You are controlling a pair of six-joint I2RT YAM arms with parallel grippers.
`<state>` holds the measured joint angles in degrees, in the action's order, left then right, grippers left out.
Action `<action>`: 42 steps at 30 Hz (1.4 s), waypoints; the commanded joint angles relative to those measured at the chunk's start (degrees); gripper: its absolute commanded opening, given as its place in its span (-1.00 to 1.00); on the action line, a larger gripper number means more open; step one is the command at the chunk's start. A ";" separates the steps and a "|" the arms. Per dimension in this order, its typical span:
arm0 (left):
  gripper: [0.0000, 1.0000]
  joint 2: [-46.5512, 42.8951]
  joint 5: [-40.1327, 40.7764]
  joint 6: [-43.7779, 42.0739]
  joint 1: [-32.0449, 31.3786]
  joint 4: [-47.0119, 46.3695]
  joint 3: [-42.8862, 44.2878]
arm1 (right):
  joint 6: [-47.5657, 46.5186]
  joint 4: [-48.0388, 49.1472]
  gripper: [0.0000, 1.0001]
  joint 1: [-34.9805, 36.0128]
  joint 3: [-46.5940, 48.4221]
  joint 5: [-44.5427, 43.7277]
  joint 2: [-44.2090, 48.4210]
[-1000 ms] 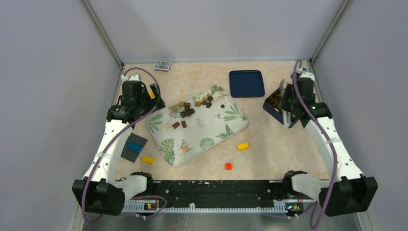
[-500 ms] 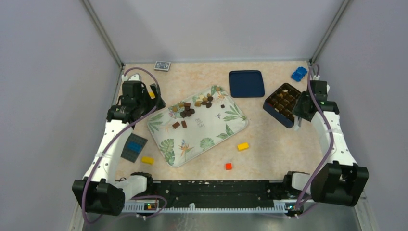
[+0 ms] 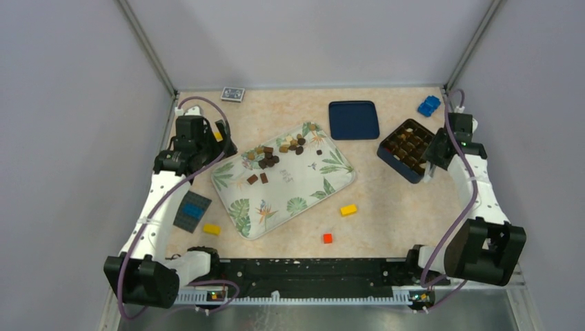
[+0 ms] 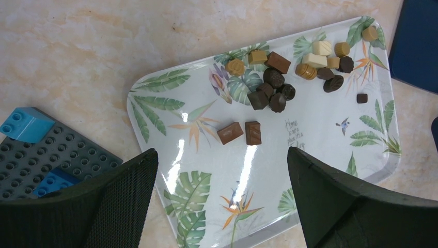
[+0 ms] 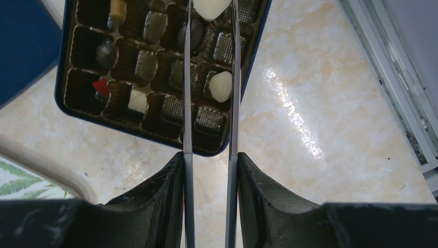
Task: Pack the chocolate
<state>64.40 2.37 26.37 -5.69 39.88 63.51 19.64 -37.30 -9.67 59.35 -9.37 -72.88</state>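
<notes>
Loose chocolate pieces [image 3: 272, 155], dark brown, light brown and cream, lie on the far part of a leaf-print tray [image 3: 303, 200]; they also show in the left wrist view [image 4: 274, 90]. A dark blue compartment box [image 3: 407, 148] at the right holds a few pieces [image 5: 221, 85]. My left gripper [image 4: 222, 160] is open and empty above the tray's far-left corner. My right gripper [image 5: 209, 155] is shut on thin metal tweezers [image 5: 187, 103] reaching over the box [image 5: 129, 126]. A cream piece [image 5: 209, 8] sits between the tweezer tips at the frame's top edge.
The box's blue lid [image 3: 353, 119] lies beyond the tray. A blue toy [image 3: 428, 105] is at the far right corner. Yellow bricks [image 3: 348, 209] [image 3: 211, 229], a red brick [image 3: 327, 238] and a grey baseplate [image 3: 192, 210] lie in front. A card pack [image 3: 232, 94] is at the back.
My right arm has swung from over the box to its right side, uncovering the box and the blue toy. The left arm has not moved.
</notes>
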 commanded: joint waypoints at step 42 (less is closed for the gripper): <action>0.97 1.94 -0.91 -0.03 0.33 -2.61 1.61 | 2.83 9.72 -0.63 20.22 1.01 10.68 9.19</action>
<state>66.28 2.33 26.00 -5.69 39.88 63.53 20.84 -33.65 -2.44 60.45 -5.32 -65.12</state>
